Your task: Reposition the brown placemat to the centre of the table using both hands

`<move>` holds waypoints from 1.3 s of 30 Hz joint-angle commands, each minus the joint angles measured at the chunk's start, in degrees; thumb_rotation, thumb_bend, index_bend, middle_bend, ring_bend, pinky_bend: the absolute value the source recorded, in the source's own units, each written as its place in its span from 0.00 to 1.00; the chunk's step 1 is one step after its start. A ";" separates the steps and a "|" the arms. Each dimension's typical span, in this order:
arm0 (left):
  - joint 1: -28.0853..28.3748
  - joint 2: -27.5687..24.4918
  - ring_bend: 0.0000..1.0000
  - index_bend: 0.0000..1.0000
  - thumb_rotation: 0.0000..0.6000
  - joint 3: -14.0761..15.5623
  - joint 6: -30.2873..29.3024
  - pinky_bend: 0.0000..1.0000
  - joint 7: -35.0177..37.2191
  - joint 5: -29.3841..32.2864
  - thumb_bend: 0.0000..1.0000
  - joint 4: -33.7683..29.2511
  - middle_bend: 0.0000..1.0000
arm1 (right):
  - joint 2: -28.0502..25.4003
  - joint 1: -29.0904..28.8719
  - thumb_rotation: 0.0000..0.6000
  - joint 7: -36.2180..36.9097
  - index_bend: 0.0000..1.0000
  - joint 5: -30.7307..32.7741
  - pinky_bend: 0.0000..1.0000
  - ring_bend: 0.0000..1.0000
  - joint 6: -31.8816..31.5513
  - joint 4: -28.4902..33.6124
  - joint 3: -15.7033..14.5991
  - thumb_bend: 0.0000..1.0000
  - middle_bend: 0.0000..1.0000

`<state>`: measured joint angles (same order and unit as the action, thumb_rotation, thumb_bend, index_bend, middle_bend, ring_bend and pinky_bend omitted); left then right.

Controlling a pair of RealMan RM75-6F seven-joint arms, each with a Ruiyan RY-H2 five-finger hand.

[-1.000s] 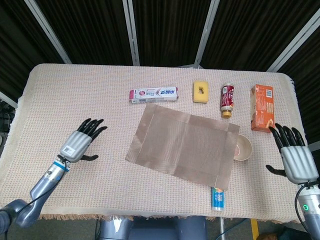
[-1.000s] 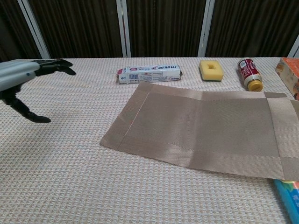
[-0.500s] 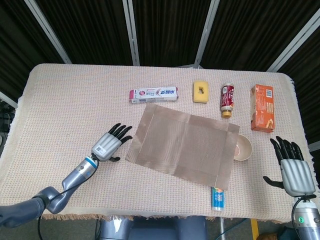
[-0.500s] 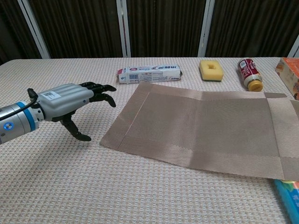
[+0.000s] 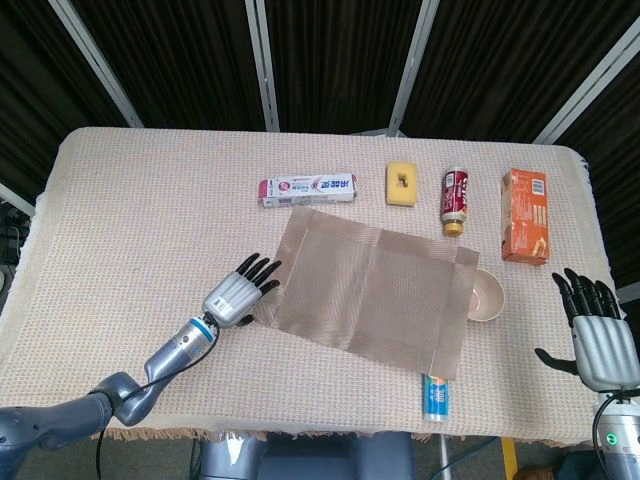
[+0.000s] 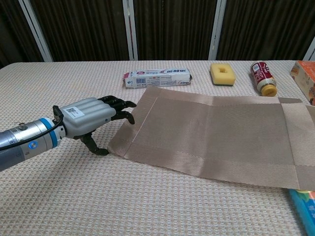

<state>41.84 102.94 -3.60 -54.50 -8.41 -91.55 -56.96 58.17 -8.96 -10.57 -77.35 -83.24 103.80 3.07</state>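
The brown placemat (image 5: 370,288) (image 6: 216,135) lies flat and slightly skewed, right of the table's middle, its right edge lying over a small bowl. My left hand (image 5: 238,292) (image 6: 91,118) is open at the mat's left edge, fingers spread and reaching to the border, thumb low by the near left corner. It holds nothing. Off the table's right edge, my right hand (image 5: 598,330) is open with fingers spread upward, well clear of the mat. The chest view does not show it.
Behind the mat lie a toothpaste box (image 5: 307,188) (image 6: 157,77), a yellow sponge (image 5: 401,183) (image 6: 222,73), a lying bottle (image 5: 456,198) (image 6: 262,77) and an orange box (image 5: 525,214). A small bowl (image 5: 487,294) sits under the mat's right edge. A blue packet (image 5: 435,396) lies at the front.
My left hand has moved right across the cloth, from well left of the mat to its left edge. My right hand has drifted down and slightly right.
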 commanded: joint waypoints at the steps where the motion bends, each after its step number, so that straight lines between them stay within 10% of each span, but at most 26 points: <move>1: 0.48 0.73 0.00 0.22 1.00 0.11 0.22 0.00 -0.72 0.40 0.20 0.39 0.00 | 0.06 0.10 1.00 -0.02 0.00 -0.03 0.00 0.00 0.12 -0.11 0.11 0.00 0.00; 19: 2.04 0.05 0.00 0.32 1.00 -0.96 -0.13 0.00 -2.57 2.45 0.41 -1.86 0.00 | -0.41 0.81 1.00 0.68 0.00 -0.84 0.00 0.00 0.35 0.08 0.82 0.00 0.00; 30: 1.77 2.23 0.00 0.65 1.00 -0.80 -0.15 0.00 -3.01 4.32 0.45 -2.12 0.00 | -0.97 1.23 1.00 1.69 0.00 -2.18 0.00 0.00 0.21 0.23 0.94 0.00 0.00; 39: 0.17 0.09 0.00 0.69 1.00 0.58 -2.18 0.00 -2.08 4.10 0.52 -6.07 0.00 | -1.24 1.69 1.00 1.95 0.00 -3.15 0.00 0.00 -0.05 0.42 0.83 0.00 0.00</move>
<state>42.54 104.14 -3.52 -56.04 -10.67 -87.26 -61.59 56.93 -7.29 -8.61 -80.48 -83.31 104.21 3.91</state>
